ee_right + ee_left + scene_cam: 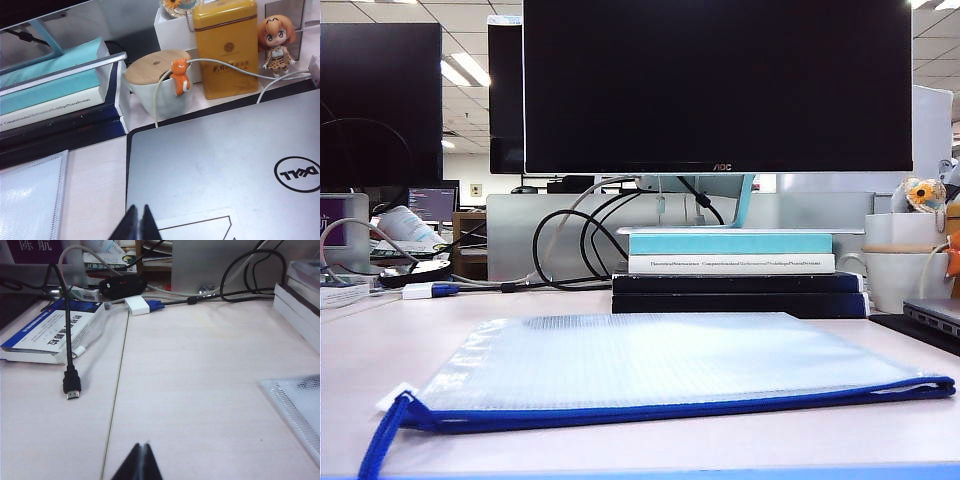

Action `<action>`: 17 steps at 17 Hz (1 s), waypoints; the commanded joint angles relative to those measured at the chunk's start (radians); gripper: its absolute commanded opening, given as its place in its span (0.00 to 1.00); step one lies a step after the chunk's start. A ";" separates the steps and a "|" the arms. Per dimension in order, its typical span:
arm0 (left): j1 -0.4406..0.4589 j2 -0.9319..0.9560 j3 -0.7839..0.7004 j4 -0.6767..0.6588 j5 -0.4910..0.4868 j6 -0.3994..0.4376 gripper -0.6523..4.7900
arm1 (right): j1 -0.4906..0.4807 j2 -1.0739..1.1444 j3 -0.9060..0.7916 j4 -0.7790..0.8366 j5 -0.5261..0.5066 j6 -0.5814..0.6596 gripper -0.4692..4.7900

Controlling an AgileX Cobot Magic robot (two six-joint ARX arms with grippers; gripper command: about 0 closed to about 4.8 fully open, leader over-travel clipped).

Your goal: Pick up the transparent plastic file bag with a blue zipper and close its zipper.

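Lying flat: the bag point(660, 355) rests on the desk point(380, 350) in front of the monitor point(717, 85), untouched.
Zipper: the blue zipper point(700, 405) runs along the bag's near long edge in the exterior view, with a blue cord point(382, 440) trailing off its left end toward the desk's front edge.
Behind bag: a stack of books point(735, 270) sits under the monitor stand, apart from the bag.
Left gripper: the left gripper point(142, 460) hovers over bare desk, fingers pressed together and holding nothing; a corner of the bag point(300, 410) lies well off to its side.
Left clutter: a black cable plug point(71, 385) and a blue-and-white box point(55, 332) lie on the desk beyond it.
Right gripper: the right gripper point(136, 222) hangs over the edge of a closed laptop point(225, 165), fingers pressed together, empty; the bag's corner point(30, 195) lies beside the laptop.
Right clutter: a lidded mug point(160, 85), a yellow tin point(225, 50) and a figurine point(277, 42) stand behind the laptop.
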State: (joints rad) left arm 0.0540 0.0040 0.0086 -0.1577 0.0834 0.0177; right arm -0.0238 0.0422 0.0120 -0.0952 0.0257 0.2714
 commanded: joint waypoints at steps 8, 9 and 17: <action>-0.001 -0.002 0.122 -0.117 0.077 -0.132 0.11 | 0.000 0.002 0.039 -0.020 -0.158 0.208 0.07; -0.001 -0.002 0.143 -0.121 0.078 -0.134 0.11 | 0.000 0.002 0.055 -0.042 -0.154 0.208 0.07; -0.001 0.013 0.326 -0.219 0.100 -0.195 0.11 | -0.001 0.016 0.222 -0.096 -0.110 0.207 0.07</action>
State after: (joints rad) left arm 0.0536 0.0116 0.3122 -0.3412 0.1795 -0.2070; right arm -0.0238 0.0517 0.2085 -0.1875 -0.0898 0.4774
